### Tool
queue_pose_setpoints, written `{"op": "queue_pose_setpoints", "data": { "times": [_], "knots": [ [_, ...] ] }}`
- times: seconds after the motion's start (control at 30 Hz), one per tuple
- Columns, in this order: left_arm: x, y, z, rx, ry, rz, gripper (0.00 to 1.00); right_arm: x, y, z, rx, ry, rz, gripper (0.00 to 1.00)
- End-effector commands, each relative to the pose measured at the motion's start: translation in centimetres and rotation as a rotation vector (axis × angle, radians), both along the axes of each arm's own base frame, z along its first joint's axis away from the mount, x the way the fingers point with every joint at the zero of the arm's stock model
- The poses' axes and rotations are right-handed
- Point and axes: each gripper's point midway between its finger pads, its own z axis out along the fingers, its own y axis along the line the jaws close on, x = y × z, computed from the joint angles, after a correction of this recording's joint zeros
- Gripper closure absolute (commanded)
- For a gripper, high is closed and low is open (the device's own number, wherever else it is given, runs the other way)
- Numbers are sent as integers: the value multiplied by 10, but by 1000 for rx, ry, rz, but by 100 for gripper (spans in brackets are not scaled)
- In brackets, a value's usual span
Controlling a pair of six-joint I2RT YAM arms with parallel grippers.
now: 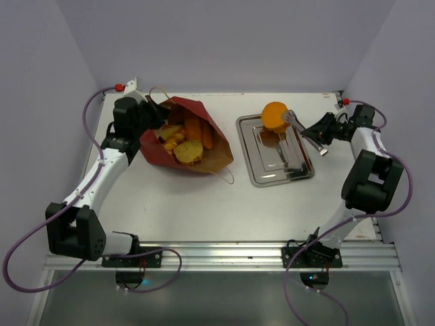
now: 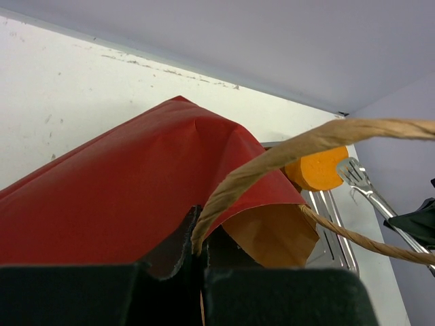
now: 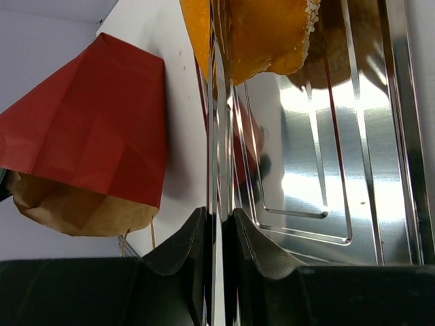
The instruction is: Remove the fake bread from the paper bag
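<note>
Squeezing silver metal tongs (image 1: 300,126), the right pincer (image 1: 321,131) holds one round orange toy bun (image 1: 274,115); the left pincer (image 1: 153,117) pinches one red paper bag (image 1: 198,109).

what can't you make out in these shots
- Top view: the bread pieces in the paper bag overlap, so their count is unclear.
- Left wrist view: the bag's red wall hides all the bread inside it.
- Right wrist view: the round bun is cut off by the top edge.
- All views: whether the bun touches the steel tray or hangs above it cannot be told.
</note>
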Motion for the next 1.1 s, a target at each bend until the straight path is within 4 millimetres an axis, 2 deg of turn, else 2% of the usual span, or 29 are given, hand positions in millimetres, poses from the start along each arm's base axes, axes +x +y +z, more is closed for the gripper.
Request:
{"op": "queue_pose_setpoints", "data": {
  "times": [0.0,0.57,1.07],
  "knots": [
    [-3,0,34,-13,-107,-19,100,4,-4,12,31,-54,9,78],
    [-3,-1,39,-13,-112,-24,100,3,-21,18,40,-88,-20,62],
    [-2,-2,42,-13,-119,-29,100,-6,-37,21,19,-117,-55,60]
  ]
}}
